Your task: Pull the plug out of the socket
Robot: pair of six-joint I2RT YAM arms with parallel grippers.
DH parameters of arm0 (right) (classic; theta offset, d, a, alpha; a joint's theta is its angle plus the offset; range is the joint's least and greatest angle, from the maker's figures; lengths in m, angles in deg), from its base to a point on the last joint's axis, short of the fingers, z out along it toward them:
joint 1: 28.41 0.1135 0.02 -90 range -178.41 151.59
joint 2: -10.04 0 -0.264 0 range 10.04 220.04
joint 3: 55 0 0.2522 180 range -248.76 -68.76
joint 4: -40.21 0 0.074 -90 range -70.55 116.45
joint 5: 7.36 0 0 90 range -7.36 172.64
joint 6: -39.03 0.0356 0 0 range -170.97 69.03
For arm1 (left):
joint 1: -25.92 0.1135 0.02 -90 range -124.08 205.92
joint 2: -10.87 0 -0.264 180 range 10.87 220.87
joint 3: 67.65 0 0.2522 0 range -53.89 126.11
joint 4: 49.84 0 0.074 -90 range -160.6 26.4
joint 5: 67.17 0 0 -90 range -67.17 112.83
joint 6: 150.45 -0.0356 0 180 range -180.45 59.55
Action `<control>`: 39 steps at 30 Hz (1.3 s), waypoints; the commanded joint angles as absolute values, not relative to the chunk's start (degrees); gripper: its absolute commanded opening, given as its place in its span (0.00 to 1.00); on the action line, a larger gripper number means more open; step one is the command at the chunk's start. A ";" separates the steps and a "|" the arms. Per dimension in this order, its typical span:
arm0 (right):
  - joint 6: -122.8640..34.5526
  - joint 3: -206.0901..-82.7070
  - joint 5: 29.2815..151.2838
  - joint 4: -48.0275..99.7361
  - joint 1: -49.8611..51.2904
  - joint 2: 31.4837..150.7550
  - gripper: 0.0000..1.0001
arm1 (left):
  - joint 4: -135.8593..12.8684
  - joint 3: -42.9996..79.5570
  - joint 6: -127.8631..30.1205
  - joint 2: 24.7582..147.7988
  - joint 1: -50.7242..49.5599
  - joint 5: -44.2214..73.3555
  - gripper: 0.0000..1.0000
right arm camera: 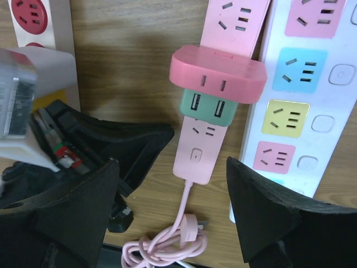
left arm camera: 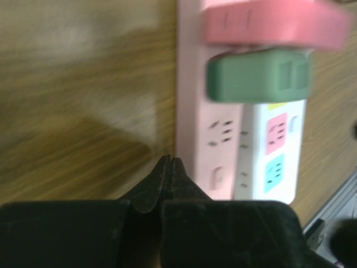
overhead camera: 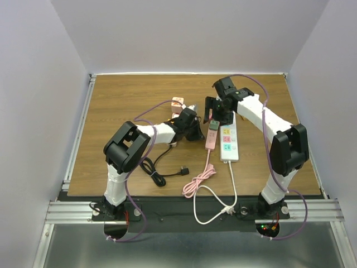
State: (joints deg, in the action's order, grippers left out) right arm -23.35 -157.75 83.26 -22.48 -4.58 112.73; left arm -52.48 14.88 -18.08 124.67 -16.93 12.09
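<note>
Narrow power strip [overhead camera: 211, 139] lies mid-surface [overhead camera: 122, 100]; wide power strip [overhead camera: 229, 144] just beside it, right; plug [right arm camera: 217, 72] sits on narrow strip's far part; left hand [left arm camera: 170, 163] just left; cord [overhead camera: 198, 180] coiled nearer.

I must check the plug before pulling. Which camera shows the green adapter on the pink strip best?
The right wrist view: the green adapter is sharp, its two USB ports visible. The left wrist view shows it blurred; the top view, only a tiny speck.
</note>
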 commanded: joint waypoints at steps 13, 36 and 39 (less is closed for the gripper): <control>-20.12 -158.67 76.76 -17.58 -2.92 119.81 0.69 | -53.05 11.94 -15.36 118.19 -17.06 12.19 0.00; -17.84 -157.01 73.67 -13.89 -2.92 122.01 0.00 | -48.65 20.11 -13.34 129.52 -17.76 10.87 0.00; -17.75 -158.06 75.17 -13.89 -2.92 120.53 0.00 | -50.15 20.20 -12.99 131.10 -17.76 12.01 0.00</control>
